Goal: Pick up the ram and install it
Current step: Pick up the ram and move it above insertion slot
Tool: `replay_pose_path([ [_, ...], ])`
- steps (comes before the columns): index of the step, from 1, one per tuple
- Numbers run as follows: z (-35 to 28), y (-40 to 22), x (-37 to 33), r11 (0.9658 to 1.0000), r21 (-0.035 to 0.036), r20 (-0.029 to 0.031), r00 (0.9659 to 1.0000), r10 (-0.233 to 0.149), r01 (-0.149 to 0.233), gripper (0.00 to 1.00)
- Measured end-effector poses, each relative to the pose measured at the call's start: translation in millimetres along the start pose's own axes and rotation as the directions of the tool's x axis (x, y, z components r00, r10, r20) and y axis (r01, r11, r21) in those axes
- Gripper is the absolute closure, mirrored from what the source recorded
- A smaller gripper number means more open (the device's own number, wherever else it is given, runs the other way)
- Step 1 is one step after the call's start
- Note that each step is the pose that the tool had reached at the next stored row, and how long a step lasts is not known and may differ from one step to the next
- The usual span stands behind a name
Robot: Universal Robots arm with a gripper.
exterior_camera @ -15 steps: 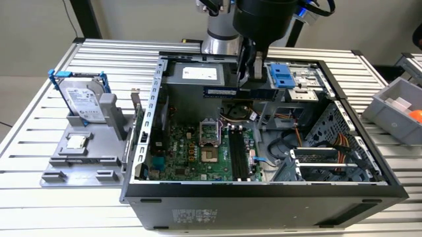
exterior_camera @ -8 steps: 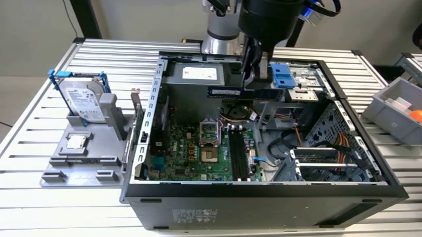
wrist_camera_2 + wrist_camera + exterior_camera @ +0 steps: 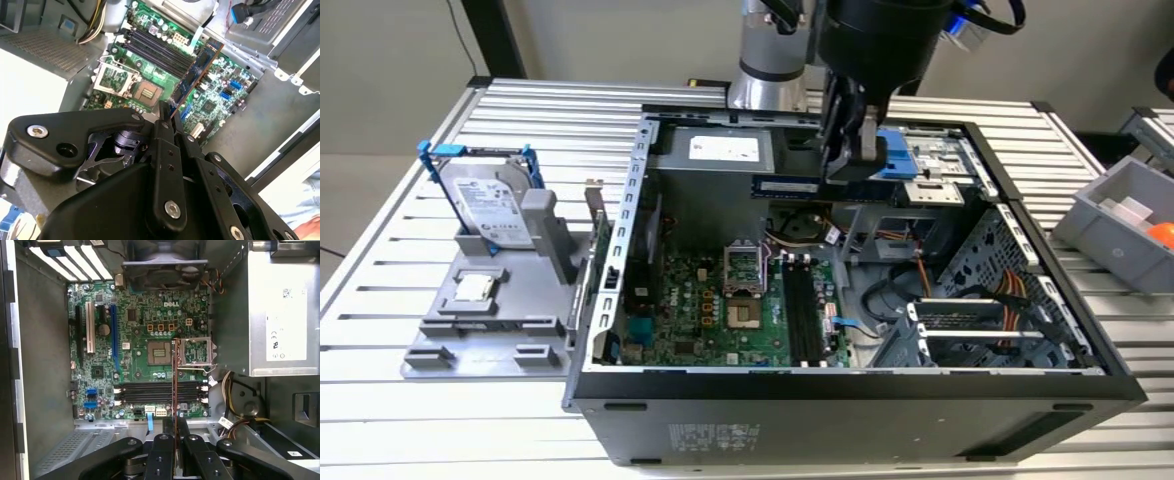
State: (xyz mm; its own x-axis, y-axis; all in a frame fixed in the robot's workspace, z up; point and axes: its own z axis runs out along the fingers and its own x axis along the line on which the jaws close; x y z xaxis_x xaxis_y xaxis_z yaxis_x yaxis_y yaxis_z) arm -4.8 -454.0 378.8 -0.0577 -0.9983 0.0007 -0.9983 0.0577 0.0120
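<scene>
The ram (image 3: 787, 187) is a long, thin dark board held level above the open computer case (image 3: 854, 385). My gripper (image 3: 834, 180) is shut near the middle of it. In the second wrist view the ram (image 3: 197, 70) sticks out from between the black fingers (image 3: 161, 127), over the green motherboard. In the first wrist view I see the ram (image 3: 175, 380) edge-on, crossing above the black memory slots (image 3: 160, 392) and the processor socket's edge. The gripper (image 3: 175, 432) sits near its middle. The memory slots (image 3: 803, 310) lie well below the ram, with nothing in them.
A silver hard drive in a blue frame (image 3: 487, 200) and a small square chip (image 3: 476, 288) rest on a grey stand at the exterior view's left. A grey bin (image 3: 1127, 225) stands at the right. Power supply (image 3: 280, 315), fan (image 3: 165, 270) and cable bundles (image 3: 235, 405) surround the motherboard.
</scene>
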Motion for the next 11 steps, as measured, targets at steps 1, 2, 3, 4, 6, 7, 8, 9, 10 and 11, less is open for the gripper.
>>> replay_pose_path([
  [1, 0.0, -1.3, -0.1, 1.0, 0.0, 0.0, 1.0, 0.0, 0.0, 1.0],
  [2, 0.0, -2.6, -0.1, 1.0, 0.0, 0.0, 1.0, 0.0, 0.0, 1.0],
  [3, 0.0, -3.8, -0.2, 1.0, 0.0, 0.0, 1.0, 0.0, 0.0, 1.0],
  [4, -0.1, -5.0, -0.3, 1.0, 0.0, 0.0, 1.0, 0.0, 0.0, 1.0],
  [6, -0.1, -7.3, -0.4, 1.0, 0.0, 0.0, 1.0, 0.0, 0.0, 1.0],
  [7, -0.1, -8.1, -0.5, 1.0, 0.0, 0.0, 1.0, 0.0, 0.0, 1.0],
  [8, -0.1, -8.7, -0.5, 1.0, -0.0001, 0.0, 1.0, 0.0, 0.0, 1.0],
  [9, -0.1, -9.1, -0.6, 1.0, 0.0, 0.0001, 1.0, 0.0, 0.0, 1.0],
  [10, -0.1, -9.5, -0.6, 1.0, 0.0, 0.0001, 1.0, 0.0, 0.0, 1.0],
  [11, -0.1, -9.8, -0.6, 1.0, 0.0, 0.0001, 1.0, 0.0, 0.0, 1.0],
])
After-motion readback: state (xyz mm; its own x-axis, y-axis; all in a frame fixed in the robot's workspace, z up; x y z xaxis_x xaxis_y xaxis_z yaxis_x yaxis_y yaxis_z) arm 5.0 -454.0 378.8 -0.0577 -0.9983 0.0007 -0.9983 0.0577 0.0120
